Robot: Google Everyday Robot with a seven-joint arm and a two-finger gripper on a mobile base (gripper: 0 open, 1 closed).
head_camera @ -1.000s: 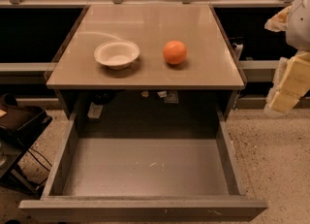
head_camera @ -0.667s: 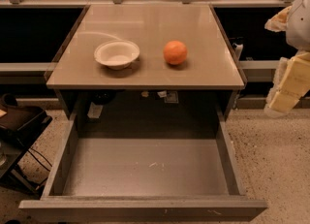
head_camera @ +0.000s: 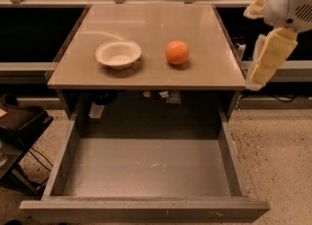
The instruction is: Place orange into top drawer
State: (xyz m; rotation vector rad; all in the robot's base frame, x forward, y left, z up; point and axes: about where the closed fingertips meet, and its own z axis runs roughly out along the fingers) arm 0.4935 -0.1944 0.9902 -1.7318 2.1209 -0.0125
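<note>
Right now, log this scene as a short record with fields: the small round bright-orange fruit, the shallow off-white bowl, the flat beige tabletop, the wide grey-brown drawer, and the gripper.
orange: on the tabletop, right of the bowl, not touching it
bowl: upright on the tabletop, nothing seen inside
tabletop: carries only the bowl and orange
top drawer: pulled open below the tabletop's front edge, a few small items at its back
gripper: at the right edge of view, beside the table's right side, clear of the orange
task status: orange not yet in the drawer

Orange [head_camera: 177,52] on tbl [head_camera: 146,24]; end effector [head_camera: 261,70] far rt.
</note>
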